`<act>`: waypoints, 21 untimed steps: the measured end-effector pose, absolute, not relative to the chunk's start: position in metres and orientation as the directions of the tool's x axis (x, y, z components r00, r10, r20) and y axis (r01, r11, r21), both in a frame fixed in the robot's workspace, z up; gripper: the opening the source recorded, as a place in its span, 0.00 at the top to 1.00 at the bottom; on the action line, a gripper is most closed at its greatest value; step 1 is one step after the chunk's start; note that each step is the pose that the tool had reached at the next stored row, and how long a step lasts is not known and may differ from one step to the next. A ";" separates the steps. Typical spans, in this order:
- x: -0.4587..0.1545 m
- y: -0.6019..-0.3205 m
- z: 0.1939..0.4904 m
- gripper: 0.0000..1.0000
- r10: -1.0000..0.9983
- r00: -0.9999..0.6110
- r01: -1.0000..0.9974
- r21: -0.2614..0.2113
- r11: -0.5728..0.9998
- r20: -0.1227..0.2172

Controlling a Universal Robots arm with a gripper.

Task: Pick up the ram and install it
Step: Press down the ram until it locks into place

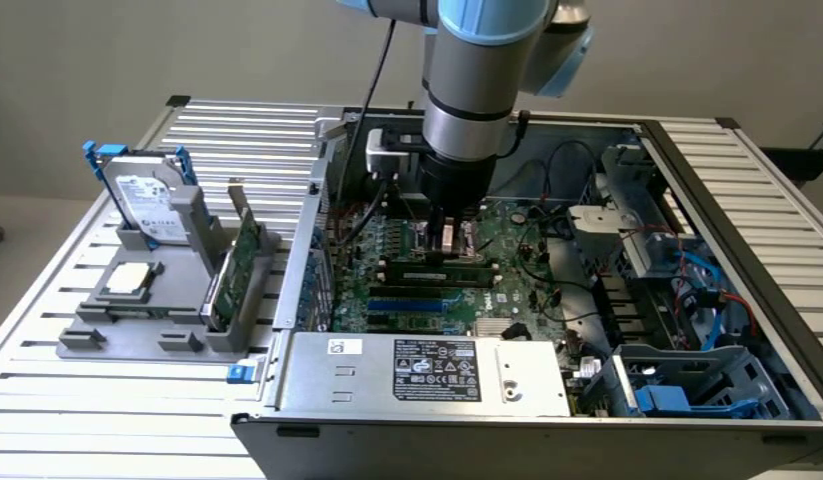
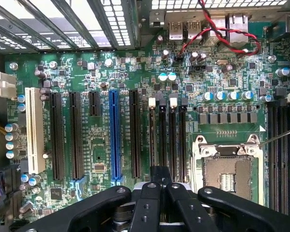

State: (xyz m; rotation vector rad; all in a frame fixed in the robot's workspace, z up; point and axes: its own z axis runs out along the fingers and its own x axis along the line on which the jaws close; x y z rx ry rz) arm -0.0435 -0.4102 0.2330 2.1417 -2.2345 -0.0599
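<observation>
Gripper [image 1: 454, 236] hung low over motherboard [image 1: 498, 290], fingers pinched narrow; whether it held the ram, I couldn't tell. Risk: misaligned descent could jam against slots [image 2: 168, 130].

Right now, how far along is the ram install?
Done: the ram is at the memory slots of the motherboard, not on the grey holder. In hand: the gripper hangs directly over it, close above. Left: I can't tell whether it is gripped or pressed fully home, so seating is unconfirmed.
</observation>
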 end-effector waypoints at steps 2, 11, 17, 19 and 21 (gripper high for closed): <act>-0.043 -0.410 0.233 0.89 -0.999 -0.042 -0.997 0.060 0.042 0.006; -0.043 -0.410 0.231 0.89 -0.999 -0.042 -0.997 0.060 0.042 0.007; -0.043 -0.410 0.228 0.89 -0.999 -0.042 -0.997 0.060 0.042 0.008; -0.044 -0.410 0.227 0.89 -0.999 -0.042 -0.997 0.060 0.042 0.009; -0.044 -0.410 0.226 0.89 -0.999 -0.042 -0.997 0.060 0.043 0.009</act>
